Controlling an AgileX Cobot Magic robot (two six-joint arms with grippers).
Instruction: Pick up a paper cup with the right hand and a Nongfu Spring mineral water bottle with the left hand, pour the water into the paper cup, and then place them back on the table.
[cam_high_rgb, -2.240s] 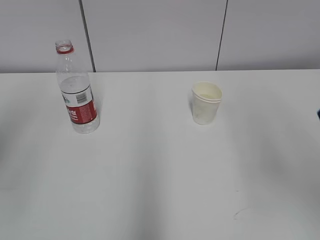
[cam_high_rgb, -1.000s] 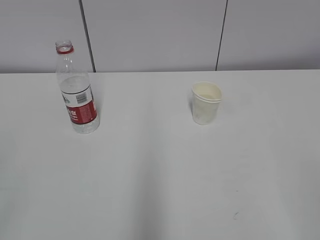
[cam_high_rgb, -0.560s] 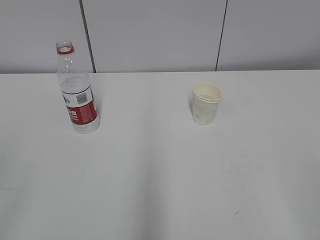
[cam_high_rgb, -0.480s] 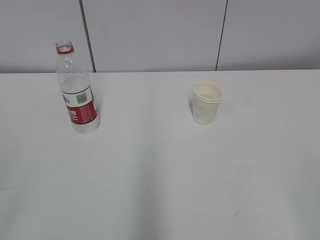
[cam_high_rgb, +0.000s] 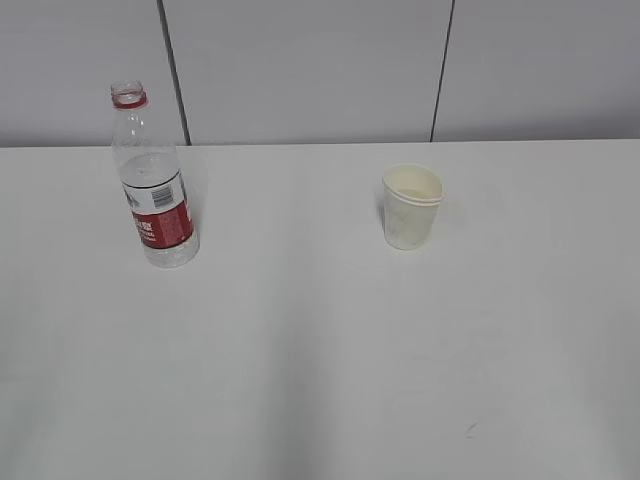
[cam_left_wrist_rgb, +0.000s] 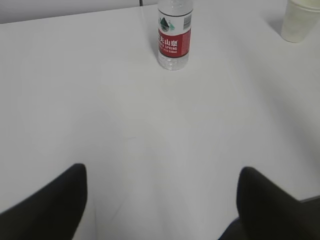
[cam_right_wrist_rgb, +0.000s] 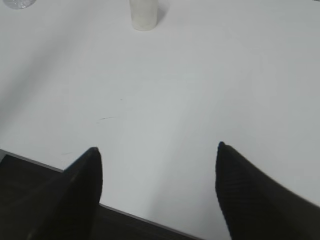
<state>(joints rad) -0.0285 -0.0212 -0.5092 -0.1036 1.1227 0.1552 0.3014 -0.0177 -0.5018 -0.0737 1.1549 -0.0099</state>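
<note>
Both my grippers are spread wide with nothing in them. My left gripper sits at the bottom of its wrist view, well short of the Nongfu Spring mineral water bottle, which stands upright at the upper left of the exterior view on the table. My right gripper hangs over the table's near edge, the paper cup upright way up at the top of that view.

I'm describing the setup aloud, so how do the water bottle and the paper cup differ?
The Nongfu Spring mineral water bottle is tall, clear plastic with a red-and-white label; the paper cup is short, opaque and plain white. The bottle narrows to a small mouth; the cup opens wide. Both stand upright, uncapped, on the white table, well apart.
</note>
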